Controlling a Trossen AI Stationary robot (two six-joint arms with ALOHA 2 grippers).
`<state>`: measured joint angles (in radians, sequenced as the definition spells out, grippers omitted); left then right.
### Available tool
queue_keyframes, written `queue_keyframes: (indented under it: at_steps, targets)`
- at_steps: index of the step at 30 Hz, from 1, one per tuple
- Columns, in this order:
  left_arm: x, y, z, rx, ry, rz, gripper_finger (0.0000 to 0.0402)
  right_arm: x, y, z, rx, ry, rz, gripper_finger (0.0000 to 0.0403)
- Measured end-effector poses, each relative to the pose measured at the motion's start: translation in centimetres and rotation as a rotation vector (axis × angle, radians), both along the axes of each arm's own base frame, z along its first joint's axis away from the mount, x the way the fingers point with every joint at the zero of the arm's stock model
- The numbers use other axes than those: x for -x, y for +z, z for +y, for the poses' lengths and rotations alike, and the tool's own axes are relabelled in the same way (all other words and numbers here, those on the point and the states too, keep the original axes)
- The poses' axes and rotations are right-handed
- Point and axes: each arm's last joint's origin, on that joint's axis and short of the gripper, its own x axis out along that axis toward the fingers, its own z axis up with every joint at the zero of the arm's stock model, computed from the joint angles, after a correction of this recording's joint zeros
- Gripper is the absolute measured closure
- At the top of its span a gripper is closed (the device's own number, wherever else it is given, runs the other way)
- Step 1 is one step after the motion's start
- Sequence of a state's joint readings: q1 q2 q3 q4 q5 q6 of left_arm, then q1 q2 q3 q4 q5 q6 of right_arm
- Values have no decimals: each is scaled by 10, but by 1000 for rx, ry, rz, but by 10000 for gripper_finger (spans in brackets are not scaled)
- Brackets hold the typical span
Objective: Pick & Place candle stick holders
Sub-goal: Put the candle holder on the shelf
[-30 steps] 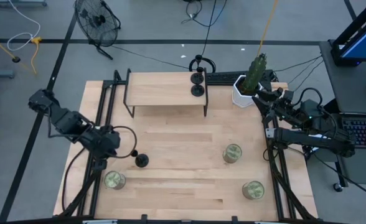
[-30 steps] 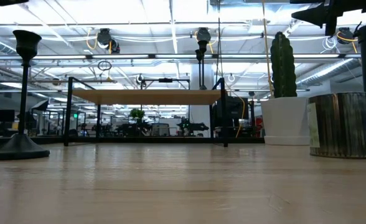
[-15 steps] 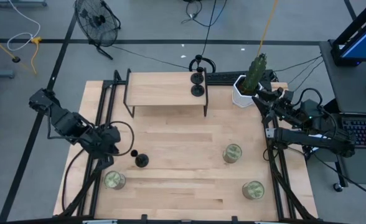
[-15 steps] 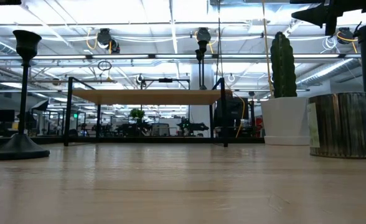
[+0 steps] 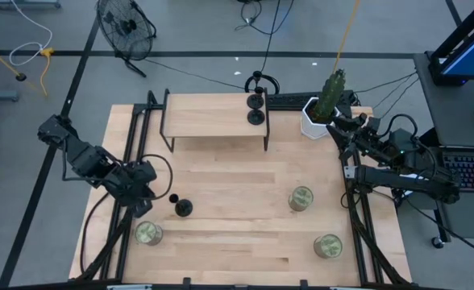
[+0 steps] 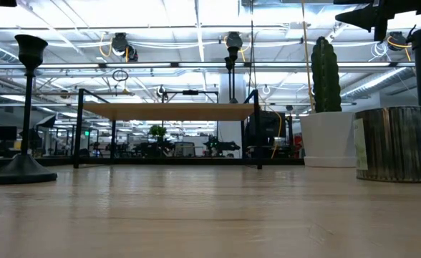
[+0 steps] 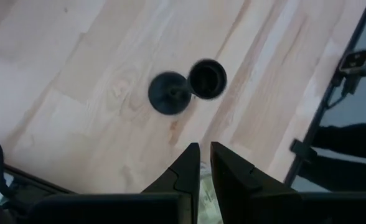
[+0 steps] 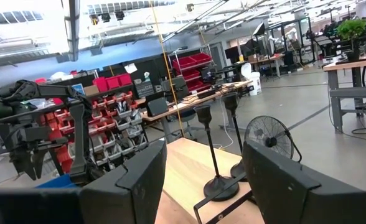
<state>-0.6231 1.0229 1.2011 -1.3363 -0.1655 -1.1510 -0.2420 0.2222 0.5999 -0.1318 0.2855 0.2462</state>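
1. The left gripper hangs over the left side of the pale wooden table. Its jaws are almost pressed together, with only a thin gap, and they hold nothing.
2. One small black candle stick holder stands upright on the table just beside that gripper, not touching it.
3. Two more black candle stick holders stand close together on the low wooden shelf at the back of the table.
4. The right gripper waits by the white pot with the green cactus. Its jaws are about half open and empty.
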Motion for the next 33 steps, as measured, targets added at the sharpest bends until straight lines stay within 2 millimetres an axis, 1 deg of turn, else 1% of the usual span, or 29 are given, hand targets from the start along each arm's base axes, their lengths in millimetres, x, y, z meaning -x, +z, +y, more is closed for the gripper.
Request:
queue_keyframes:
  at_steps: [5,13,21,25,29,33]
  targets:
    - [0,0,1,-24,9,-11,360,0,0,0,0,0,0,195]
    - [7,-3,6,-54,63,66,360,0,0,0,0,0,0,195]
    - [7,-3,6,-56,61,71,353,0,0,0,0,0,0,195]
    - [7,-3,6,-74,65,61,318,0,0,0,0,0,0,195]
    - [6,-3,8,-120,86,29,263,0,0,0,0,0,0,195]
    - [6,-3,8,-136,62,25,206,0,0,0,0,0,0,195]
